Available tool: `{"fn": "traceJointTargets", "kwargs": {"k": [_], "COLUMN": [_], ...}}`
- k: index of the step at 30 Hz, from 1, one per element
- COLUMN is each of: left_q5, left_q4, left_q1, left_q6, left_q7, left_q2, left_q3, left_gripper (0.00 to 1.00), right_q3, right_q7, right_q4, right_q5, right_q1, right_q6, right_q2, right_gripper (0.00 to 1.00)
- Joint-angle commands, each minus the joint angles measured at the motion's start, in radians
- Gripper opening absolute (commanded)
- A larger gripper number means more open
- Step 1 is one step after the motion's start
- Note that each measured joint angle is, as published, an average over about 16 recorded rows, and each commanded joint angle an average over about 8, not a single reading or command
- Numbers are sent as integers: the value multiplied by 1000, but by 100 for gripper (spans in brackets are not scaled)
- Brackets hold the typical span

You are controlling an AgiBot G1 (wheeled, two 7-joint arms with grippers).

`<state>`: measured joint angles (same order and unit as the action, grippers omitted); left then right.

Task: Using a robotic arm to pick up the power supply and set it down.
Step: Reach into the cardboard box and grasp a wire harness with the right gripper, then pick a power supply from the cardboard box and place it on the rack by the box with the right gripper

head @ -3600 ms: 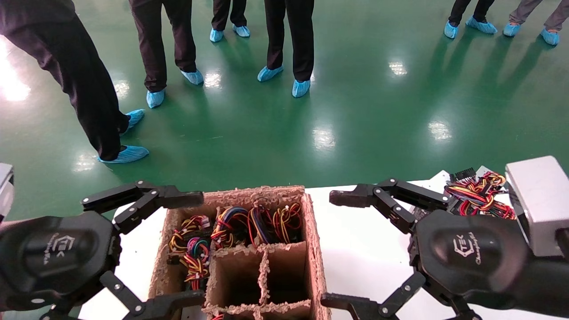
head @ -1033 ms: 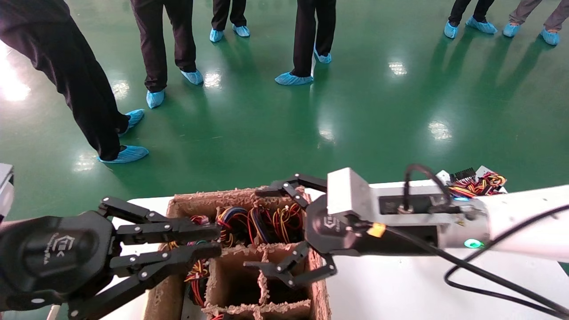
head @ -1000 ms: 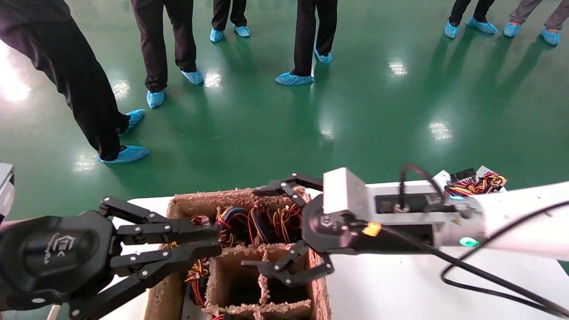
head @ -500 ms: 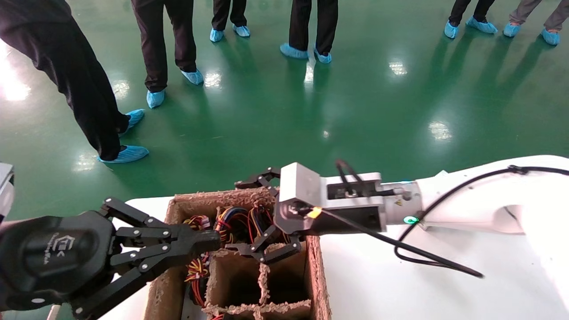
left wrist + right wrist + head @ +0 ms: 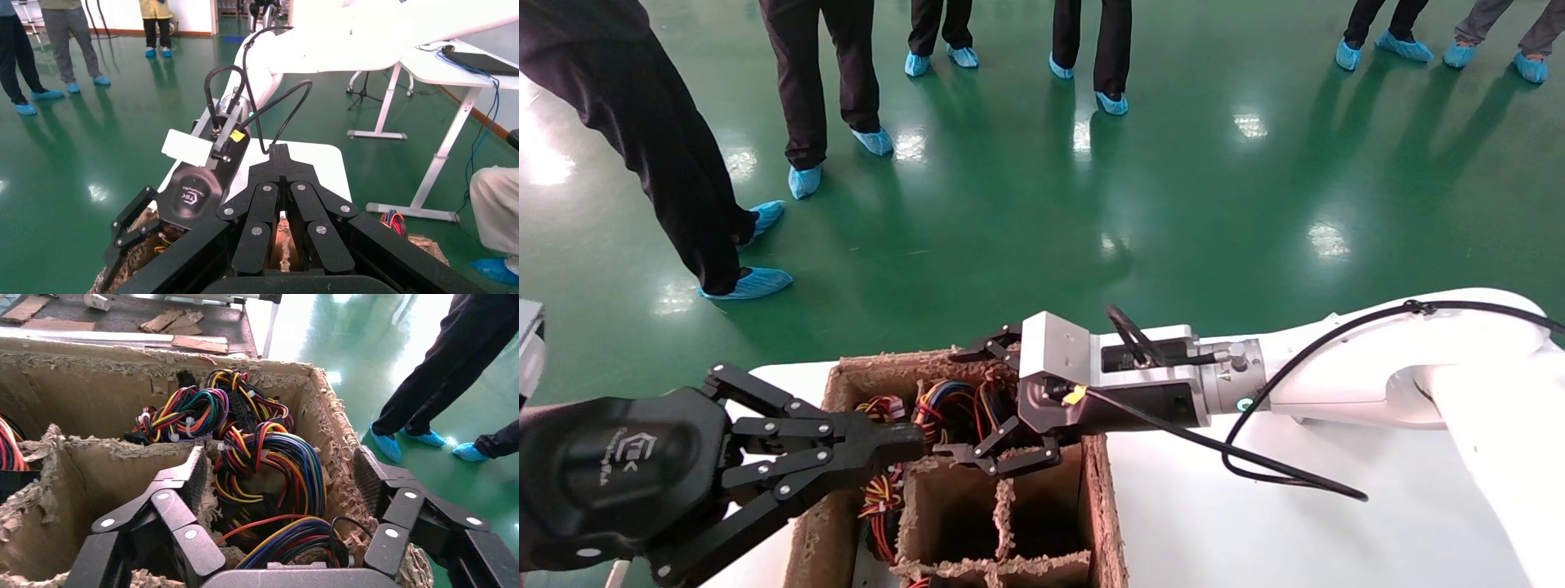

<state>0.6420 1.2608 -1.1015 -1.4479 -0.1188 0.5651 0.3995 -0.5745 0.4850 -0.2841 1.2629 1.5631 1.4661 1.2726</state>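
No metal case of the power supply shows in any view. A brown cardboard box (image 5: 1103, 490) with paper dividers stands on the white table. Its far cells hold bundles of red, yellow, black and blue wires (image 5: 937, 407) (image 5: 275, 459). My right gripper (image 5: 962, 402) (image 5: 281, 478) reaches in from the right. It is open, its fingers (image 5: 194, 473) straddling one wire bundle and touching nothing. My left gripper (image 5: 911, 437) (image 5: 283, 153) hovers at the box's left side, shut and empty, its tip well above the right gripper's near finger.
Another wire bundle (image 5: 183, 413) fills the neighbouring far cell, and more wires (image 5: 883, 490) lie in the left cell. The two near cells (image 5: 952, 510) look empty. The white table (image 5: 1214, 523) stretches right. Several people (image 5: 682, 163) stand on the green floor beyond.
My right arm has swung left from the table's right side and come down over the far cells, staying open. My left gripper has shut since the earliest frame. People behind have shifted their feet.
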Motion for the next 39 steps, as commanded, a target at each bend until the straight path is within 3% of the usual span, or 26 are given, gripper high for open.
{"fn": "traceJointTargets", "kwargs": {"k": [1, 24, 39], "left_q5": [0, 0, 0], "left_q4": [0, 0, 0], "left_q1": [0, 0, 0], "left_q6": [0, 0, 0], "left_q7": [0, 0, 0], "left_q2": [0, 0, 0], "left_q3": [0, 0, 0], "left_gripper": [0, 0, 0], "right_q3": [-1, -8, 19], "right_q7": [17, 119, 89], "right_q4": [29, 192, 248], "right_q5": [1, 8, -34], "right_q1": [8, 54, 75], "right_q6": [2, 22, 54], "right_q2": [9, 43, 39], "right_gripper": [0, 0, 0]}}
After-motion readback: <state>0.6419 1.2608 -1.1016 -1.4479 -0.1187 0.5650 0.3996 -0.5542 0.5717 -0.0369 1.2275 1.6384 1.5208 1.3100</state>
